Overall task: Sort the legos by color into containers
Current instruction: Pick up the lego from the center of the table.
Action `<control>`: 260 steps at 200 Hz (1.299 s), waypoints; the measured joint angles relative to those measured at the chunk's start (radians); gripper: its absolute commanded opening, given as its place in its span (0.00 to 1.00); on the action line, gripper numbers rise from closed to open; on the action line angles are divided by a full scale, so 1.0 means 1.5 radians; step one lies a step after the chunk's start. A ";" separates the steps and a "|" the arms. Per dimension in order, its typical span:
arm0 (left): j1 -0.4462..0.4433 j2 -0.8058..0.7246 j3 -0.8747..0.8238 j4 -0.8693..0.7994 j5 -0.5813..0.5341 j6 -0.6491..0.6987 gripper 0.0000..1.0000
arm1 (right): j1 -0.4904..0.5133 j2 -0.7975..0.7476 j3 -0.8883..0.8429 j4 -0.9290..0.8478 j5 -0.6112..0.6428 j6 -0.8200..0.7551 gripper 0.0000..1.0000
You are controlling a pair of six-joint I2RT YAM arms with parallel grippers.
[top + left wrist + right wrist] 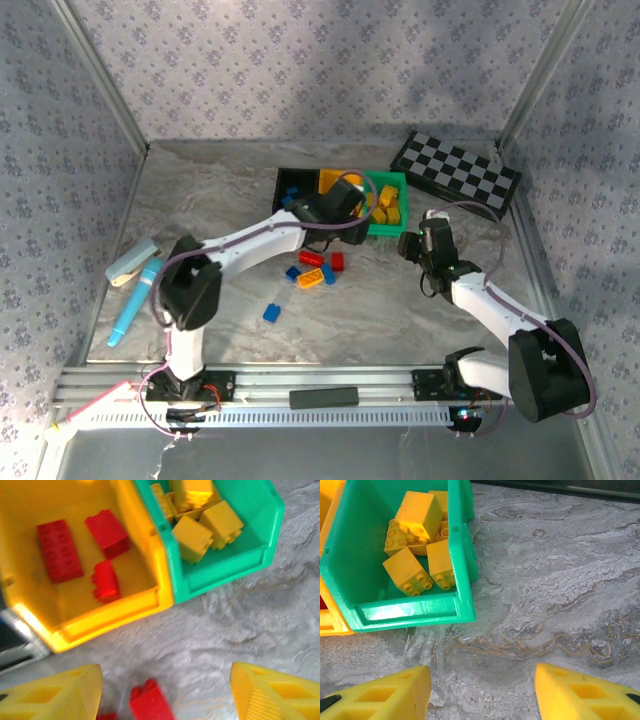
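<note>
marble table point(400, 300); left gripper point(165, 692) agape, empty; right gripper point(482, 690) agape, empty.

Left arm stretches forward and rightward from its base, elbow bent, left gripper point(165, 680) pointing down, jaws spread wide, right arm angles inward toward centre, right gripper point(482, 676) tilted down, jaws likewise parted

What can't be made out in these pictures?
- Contents of the black bin: top view, the left arm covers part; left wrist view, the left edge cuts it off.
- Most of the yellow bin: top view, under that arm.
- The yellow bricks in the green bin: right wrist view, piled, uncountable.
- A loose red brick: left wrist view, blurred, cut by the bottom edge.
</note>
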 measured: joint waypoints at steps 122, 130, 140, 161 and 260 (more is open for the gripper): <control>0.001 -0.109 -0.242 -0.019 -0.009 0.117 0.66 | 0.000 0.045 0.015 0.000 -0.012 0.004 0.58; 0.001 -0.110 -0.241 -0.022 0.000 0.135 0.65 | 0.000 0.046 0.015 0.000 -0.012 0.004 0.58; 0.001 -0.108 -0.239 -0.030 0.012 0.154 0.63 | 0.000 0.047 0.015 0.000 -0.012 0.004 0.58; 0.001 -0.086 -0.220 -0.057 0.036 0.188 0.61 | 0.000 0.049 0.015 0.000 -0.012 0.004 0.58; 0.001 0.032 -0.162 -0.107 0.022 0.255 0.58 | 0.000 0.049 0.016 0.000 -0.007 0.004 0.58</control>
